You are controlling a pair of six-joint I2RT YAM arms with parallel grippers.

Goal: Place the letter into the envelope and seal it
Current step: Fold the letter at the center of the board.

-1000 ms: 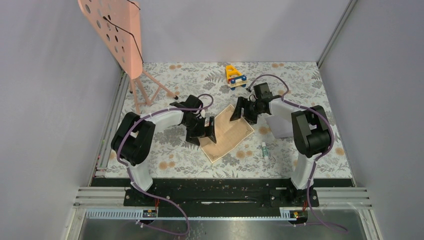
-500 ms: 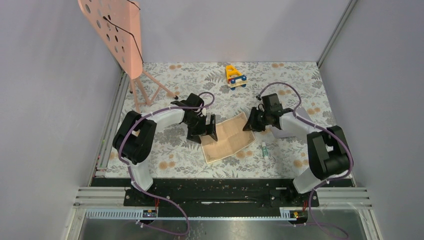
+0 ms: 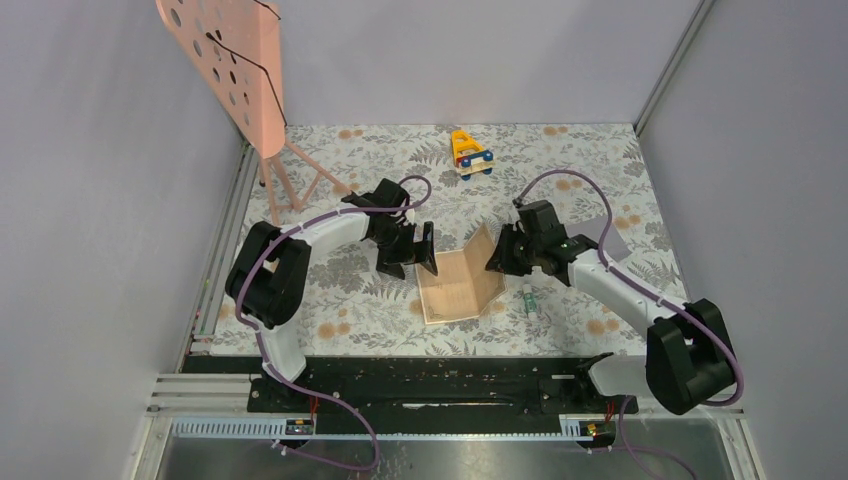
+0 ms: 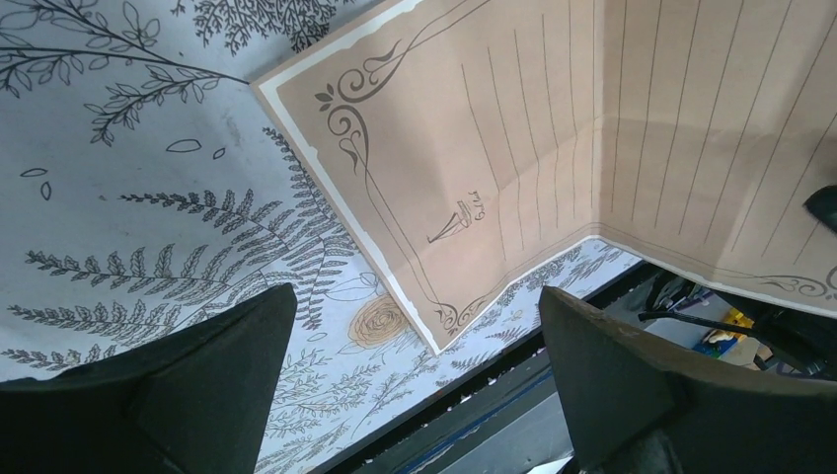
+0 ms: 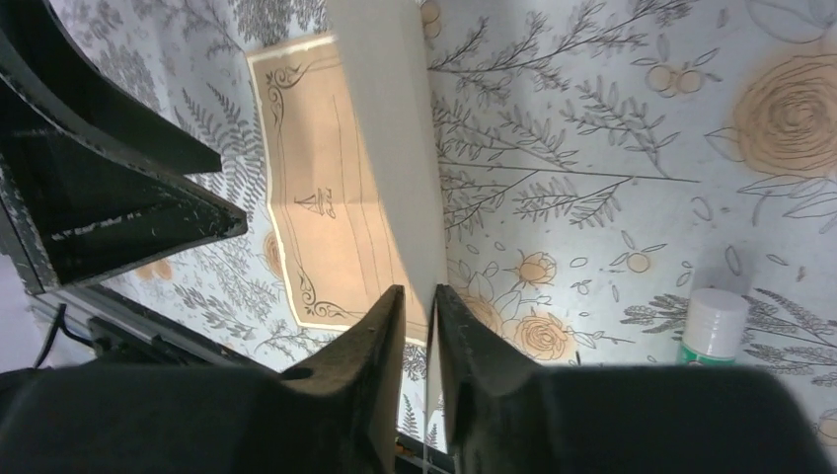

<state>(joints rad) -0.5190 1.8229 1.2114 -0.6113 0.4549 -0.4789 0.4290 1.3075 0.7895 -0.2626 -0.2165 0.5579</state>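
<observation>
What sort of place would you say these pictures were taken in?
Most likely a robotics lab test cell: plain grey walls and aluminium framing box in a floral-covered table, with props such as a toy car and a pink stand.

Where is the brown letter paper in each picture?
Top view: the letter lies mid-table between both arms, its right half lifted.
Left wrist view: the letter fills the upper right.
Right wrist view: the letter runs down the left middle, its edge pinched in the right claw.
Shared landmark: the flowery table cover beneath it.
</observation>
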